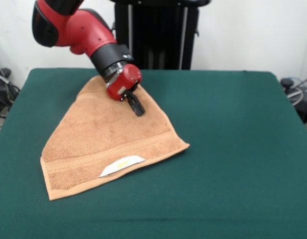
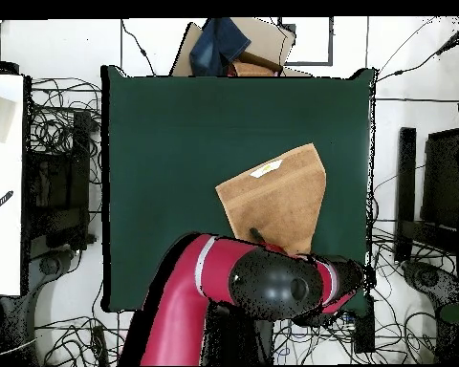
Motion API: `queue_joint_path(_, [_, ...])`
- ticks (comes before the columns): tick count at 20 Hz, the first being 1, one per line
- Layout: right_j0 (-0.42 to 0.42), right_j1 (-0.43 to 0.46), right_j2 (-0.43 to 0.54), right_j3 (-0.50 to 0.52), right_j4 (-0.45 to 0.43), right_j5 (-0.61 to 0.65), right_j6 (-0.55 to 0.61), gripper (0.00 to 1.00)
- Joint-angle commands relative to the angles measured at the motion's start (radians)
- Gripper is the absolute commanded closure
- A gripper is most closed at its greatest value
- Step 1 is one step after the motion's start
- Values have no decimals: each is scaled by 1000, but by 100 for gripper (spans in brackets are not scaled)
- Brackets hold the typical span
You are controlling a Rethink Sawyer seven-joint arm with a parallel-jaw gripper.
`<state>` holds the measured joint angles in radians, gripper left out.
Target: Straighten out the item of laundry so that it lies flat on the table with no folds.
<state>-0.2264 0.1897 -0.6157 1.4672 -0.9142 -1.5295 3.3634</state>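
The item of laundry (image 1: 101,142), a light orange-tan towel, lies on the dark green table (image 1: 233,129), folded into a rough triangle that narrows toward the far side. Its border band and white label (image 1: 122,165) face the near edge. My gripper (image 1: 137,108) comes down at an angle on the towel's right folded edge. Its black fingers are pressed together on the cloth there. From overhead, the towel (image 2: 276,196) sits right of the table's (image 2: 157,143) centre. The red arm covers the towel's lower tip, and the gripper (image 2: 255,233) is just visible.
A cardboard box holding blue cloth (image 2: 235,43) sits beyond the table's top edge in the overhead view. A white surface (image 2: 4,182) stands to the left. Cables and equipment ring the table. Green tabletop stretches left of and above the towel.
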Motion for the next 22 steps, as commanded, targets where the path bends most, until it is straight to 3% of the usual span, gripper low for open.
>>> queue_joint_path(1, [25, 126, 348, -301, 196, 310, 114, 100])
queue_joint_path(22, [36, 99, 389, -271, 263, 344, 111, 100])
